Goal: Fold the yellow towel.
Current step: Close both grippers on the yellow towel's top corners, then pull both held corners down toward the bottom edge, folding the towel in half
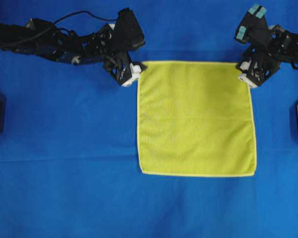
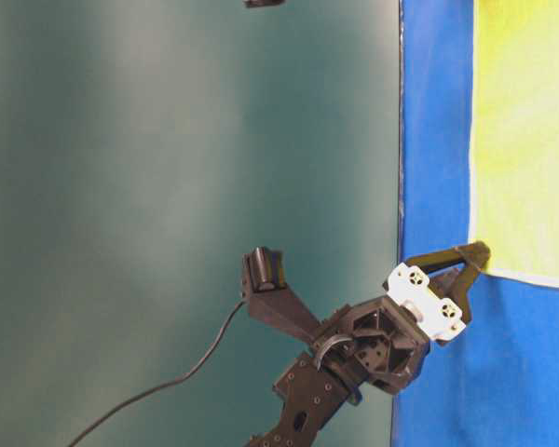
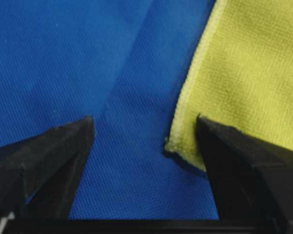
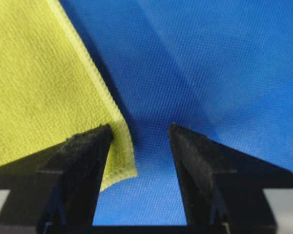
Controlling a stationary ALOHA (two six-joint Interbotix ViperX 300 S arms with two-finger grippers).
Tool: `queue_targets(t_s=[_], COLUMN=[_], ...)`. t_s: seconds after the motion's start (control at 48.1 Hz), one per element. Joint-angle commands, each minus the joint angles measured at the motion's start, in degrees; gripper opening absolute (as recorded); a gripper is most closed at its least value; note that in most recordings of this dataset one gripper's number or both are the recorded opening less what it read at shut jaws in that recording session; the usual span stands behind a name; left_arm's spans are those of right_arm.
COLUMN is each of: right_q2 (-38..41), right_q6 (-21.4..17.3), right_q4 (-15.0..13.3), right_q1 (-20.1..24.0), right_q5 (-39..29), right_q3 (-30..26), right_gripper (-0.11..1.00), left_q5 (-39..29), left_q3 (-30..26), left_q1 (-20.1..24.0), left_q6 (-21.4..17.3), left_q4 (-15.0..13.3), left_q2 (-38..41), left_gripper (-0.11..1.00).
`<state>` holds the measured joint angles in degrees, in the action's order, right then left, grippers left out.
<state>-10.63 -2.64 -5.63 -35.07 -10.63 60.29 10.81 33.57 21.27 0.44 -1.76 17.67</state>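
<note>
Looking down at the desk [image 1: 64, 188], I see the yellow towel [image 1: 196, 118] lying flat and fully spread on the blue cloth, a little right of the middle, with no fold in it yet. So the task, as I judge it, is barely begun: everything that counts as folding is left to do.

My left gripper [image 1: 131, 74] sits at the towel's far left corner with its jaws apart; in the left wrist view that corner lies between the two fingers, close against the right-hand one, and nothing is pinched. My right gripper [image 1: 248, 75] is at the far right corner, jaws likewise apart, the corner tucked beside the left-hand finger in its own wrist view (touching it or just under it, I cannot tell which). Neither gripper holds anything.

Counting: one towel, four corners showing, two of them flanked by grippers; two grippers, both spread wide. I judge the next need is to close on both far corners.
</note>
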Motion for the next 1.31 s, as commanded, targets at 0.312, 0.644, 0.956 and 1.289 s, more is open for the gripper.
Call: queue_targets(t_s=[0.312,0.644,0.956,1.289], right_q2=[-0.09,-0.97,-10.28,-12.48], right_q6=[0.7,0.44,0.44,-0.35], right_q4=[-0.18,-0.18,-0.18,0.53], right_q1=[-0.26,0.26,0.35,2.99], right_q5=[-0.09,-1.14,-7.82,-9.14], right_q3=[0.35,0.09,-1.67,-1.14], right_gripper=[0.16,0.04,0.04,0.04], left_q5=[-3.08,-4.04,-8.7,-9.14], left_q3=[-0.09,-0.26,-1.76,-1.93], left_q1=[-1.76,-3.08,-3.52,-5.27], left_q6=[-0.97,-1.14,-1.14,-1.23], left_q4=[0.0,0.0,0.0,0.0], left_q2=[-0.62,-1.14,-8.44,-9.4], left_gripper=[0.09,0.05,0.05,0.05])
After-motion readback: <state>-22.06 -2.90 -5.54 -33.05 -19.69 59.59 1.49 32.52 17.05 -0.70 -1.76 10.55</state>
